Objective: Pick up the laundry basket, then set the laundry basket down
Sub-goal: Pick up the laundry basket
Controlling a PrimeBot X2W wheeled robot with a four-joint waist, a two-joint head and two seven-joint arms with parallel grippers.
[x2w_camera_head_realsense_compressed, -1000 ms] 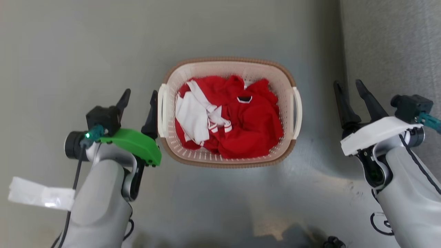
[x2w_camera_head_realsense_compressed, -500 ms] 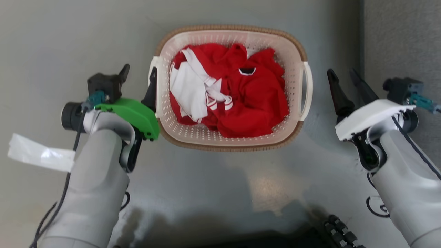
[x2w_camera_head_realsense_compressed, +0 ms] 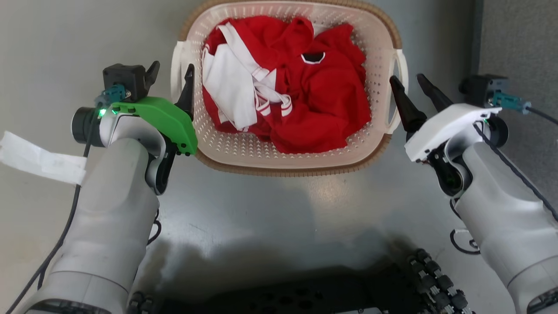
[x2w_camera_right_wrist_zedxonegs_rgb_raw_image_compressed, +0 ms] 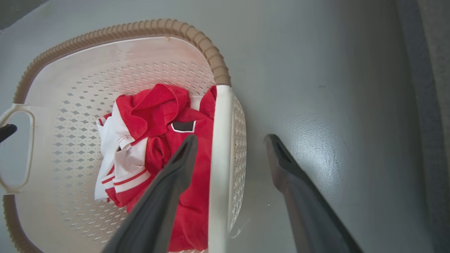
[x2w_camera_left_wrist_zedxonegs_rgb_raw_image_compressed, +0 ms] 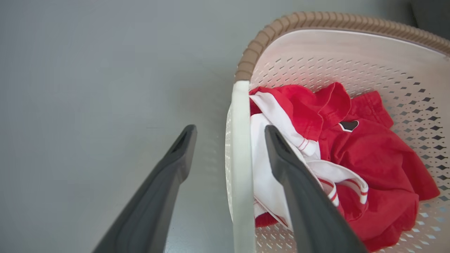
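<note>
Two white loop handles, one on each end, are the take-hold points I would use on the basket (x2w_camera_head_realsense_compressed: 244, 148). The basket stands on the grey floor (x2w_camera_head_realsense_compressed: 261, 209) straight ahead of the robot, between the two arms. Its far rim is cut off by the top of the head view.

Left end effector (x2w_camera_head_realsense_compressed: 171, 69): fingers spread wide and holding nothing, one on each side of the left handle (x2w_camera_left_wrist_zedxonegs_rgb_raw_image_compressed: 242, 158). Right end effector (x2w_camera_head_realsense_compressed: 406, 78): likewise wide and empty, with the right handle (x2w_camera_right_wrist_zedxonegs_rgb_raw_image_compressed: 218, 158) standing between its fingers. From these angles I cannot tell whether any finger touches a handle, nor whether the tips are at handle height or above it.

Handling estimate:
- Weight: light. The walls are perforated plastic, and the load is a loose heap of red and white clothes (x2w_camera_head_realsense_compressed: 314, 100) that sits below the rim.
- Stiffness: the shell should hold its shape, but the thin handles may flex under a pinch.
- Grip: smooth plastic against smooth dark fingers is likely to be slippery, so close firmly on the middle of each bar.
- Balance: raise both sides at the same rate. An uneven lift would tilt the basket and let the soft load slide to the low side.
- Fragility: low, but set it down flat all the same.
</note>
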